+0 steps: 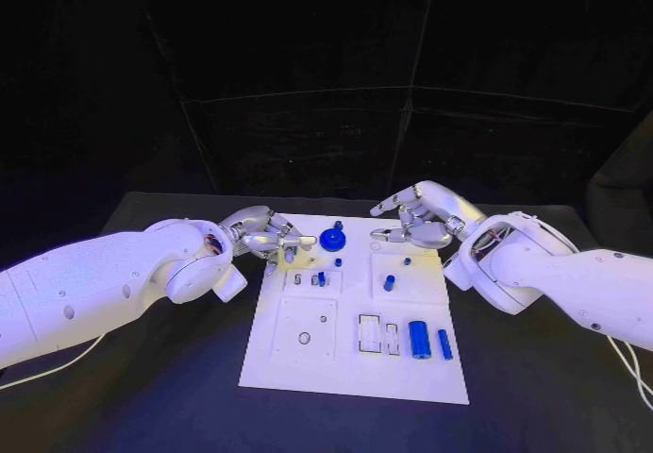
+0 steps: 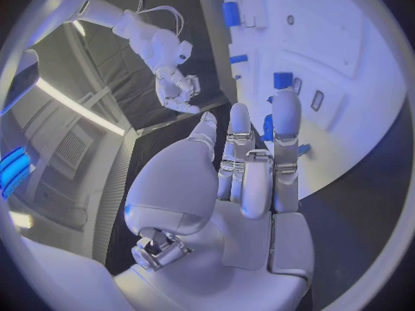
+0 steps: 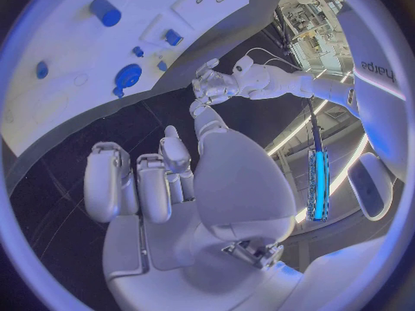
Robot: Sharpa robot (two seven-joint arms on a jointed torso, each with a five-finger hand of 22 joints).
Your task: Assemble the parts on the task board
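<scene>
Task board [image 1: 307, 351]: white plate lying mid-bench, its far end between the two hands.
Parts: blue round piece [image 1: 335, 239] near the board's far edge; two blue cylinders [image 1: 421, 341] by its near right corner.
Left hand [image 1: 262, 232]: over the board's far left corner, fingers curled, holding nothing.
Right hand [image 1: 419, 216]: over the far right corner, fingers apart, empty.

I see the white task board [image 1: 307, 363] lying flat between my two hands. A round blue part [image 1: 335, 240] with a small knob stands at its far edge, just beside my left hand [image 1: 264, 232]. Near my right hand [image 1: 424, 221] lies a short blue peg [image 1: 388, 281]. Two blue cylinders [image 1: 430, 342] lie side by side at the near end, well apart from both hands.
</scene>
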